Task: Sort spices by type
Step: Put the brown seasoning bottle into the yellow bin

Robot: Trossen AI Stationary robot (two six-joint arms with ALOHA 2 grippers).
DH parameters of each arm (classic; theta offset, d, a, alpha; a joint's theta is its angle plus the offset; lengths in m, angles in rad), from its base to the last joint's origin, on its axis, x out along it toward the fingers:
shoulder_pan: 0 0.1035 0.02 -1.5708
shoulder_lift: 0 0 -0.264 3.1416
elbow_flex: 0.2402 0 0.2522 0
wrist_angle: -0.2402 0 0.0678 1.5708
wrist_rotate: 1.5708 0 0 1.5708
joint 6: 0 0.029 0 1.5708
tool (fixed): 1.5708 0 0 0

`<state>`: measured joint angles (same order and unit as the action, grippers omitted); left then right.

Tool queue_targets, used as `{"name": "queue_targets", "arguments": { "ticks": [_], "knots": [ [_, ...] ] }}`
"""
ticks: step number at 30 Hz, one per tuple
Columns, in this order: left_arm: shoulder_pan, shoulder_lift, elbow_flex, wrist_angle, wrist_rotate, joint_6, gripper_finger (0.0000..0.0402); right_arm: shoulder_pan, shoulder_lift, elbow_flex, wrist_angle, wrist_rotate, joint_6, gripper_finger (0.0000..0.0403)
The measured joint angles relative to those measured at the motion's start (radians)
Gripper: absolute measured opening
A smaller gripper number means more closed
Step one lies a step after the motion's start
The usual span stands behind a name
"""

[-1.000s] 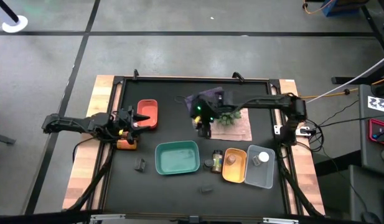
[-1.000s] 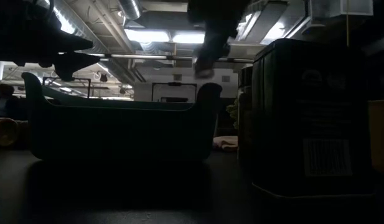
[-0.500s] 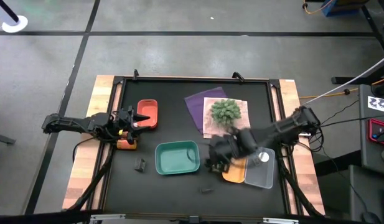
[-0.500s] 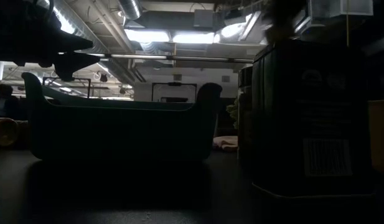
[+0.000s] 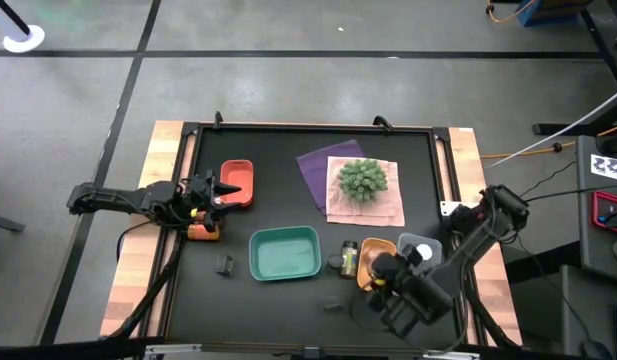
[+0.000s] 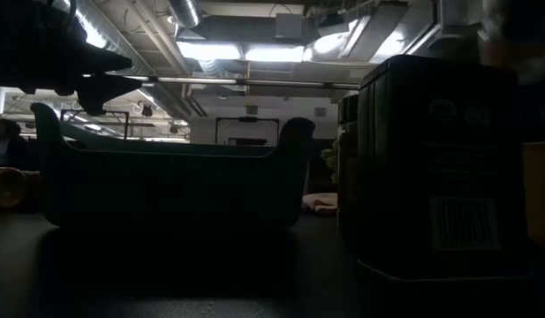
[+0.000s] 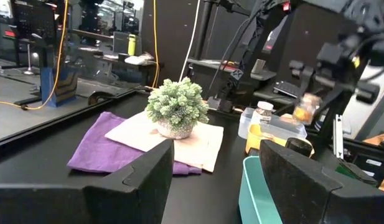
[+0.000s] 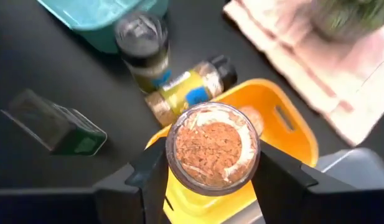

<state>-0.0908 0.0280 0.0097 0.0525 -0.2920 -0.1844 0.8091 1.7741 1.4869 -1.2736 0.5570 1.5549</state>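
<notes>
Since a second ago your right gripper has swung from beside the green ball plant down to the near edge of the orange tray, carrying a jar; your left arm has not shifted; the jar is clear glass, filled with reddish-brown flakes, seen bottom-up, pinched between the right fingers above the tray's yellow-orange rim; your right arm folds back low across the clear tray; your left gripper hovers beside the red tray, jaws parted and empty.
</notes>
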Motion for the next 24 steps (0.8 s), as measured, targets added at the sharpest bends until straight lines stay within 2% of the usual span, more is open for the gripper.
{"name": "queue_targets", "arguments": {
  "ticks": [5, 10, 24],
  "knots": [
    [0.0, 0.0, 0.0, 0.0, 0.0, -0.001, 0.0227, 0.038, 0.0, -0.163, 0.168, 0.028, 0.115, 0.0194],
    [0.0, 0.0, 0.0, 0.0, 0.0, -0.003, 0.0227, 0.036, 0.0, -0.288, 0.302, 0.036, 0.144, 0.0192],
    [0.0, 0.0, 0.0, 0.0, 0.0, -0.003, 0.0227, 0.035, 0.0, -0.403, 0.451, 0.036, 0.143, 0.0208]
  ]
}}
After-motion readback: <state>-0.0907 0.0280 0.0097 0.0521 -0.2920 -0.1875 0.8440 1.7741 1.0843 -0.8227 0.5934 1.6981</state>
